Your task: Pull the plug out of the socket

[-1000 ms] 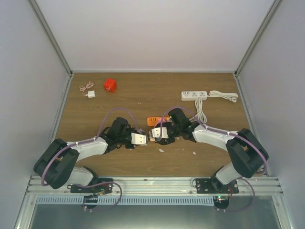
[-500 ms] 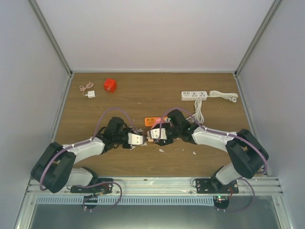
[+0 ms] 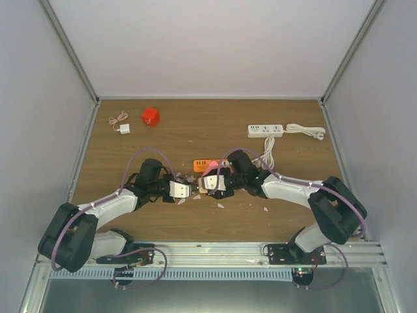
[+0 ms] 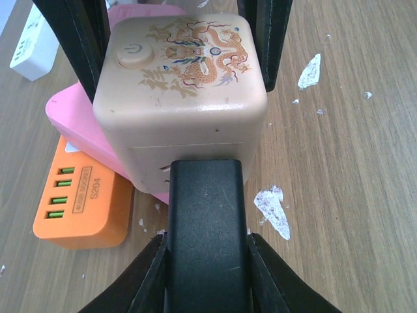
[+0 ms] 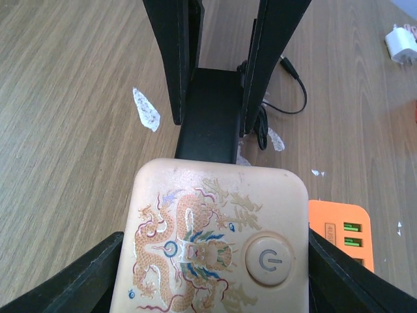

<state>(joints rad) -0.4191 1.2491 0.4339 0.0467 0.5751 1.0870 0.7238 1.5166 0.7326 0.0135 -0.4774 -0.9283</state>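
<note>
The socket [image 5: 210, 242] is a beige cube with a dragon print and a round power button. My right gripper [image 5: 212, 261] is shut on its two sides, one jaw on each. The plug [image 4: 205, 228] is a black block whose end meets the socket's [image 4: 182, 91] side face with no gap showing. My left gripper [image 4: 205, 248] is shut on the plug, its fingers tight against both sides. From above, the two grippers meet nose to nose at mid-table, left gripper [image 3: 187, 190] and right gripper [image 3: 203, 185]. A thin black cable [image 5: 287, 98] loops behind the plug [image 5: 208, 117].
An orange USB hub [image 4: 78, 202] and a pink block [image 4: 71, 117] lie right beside and under the socket. A white power strip [image 3: 265, 130] with its cord sits at the back right. A red cube [image 3: 150, 116] and a white charger [image 3: 124, 128] are at the back left.
Both grippers have shifted a little to the left together, still holding plug and socket. The left arm has drawn back toward the left side.
</note>
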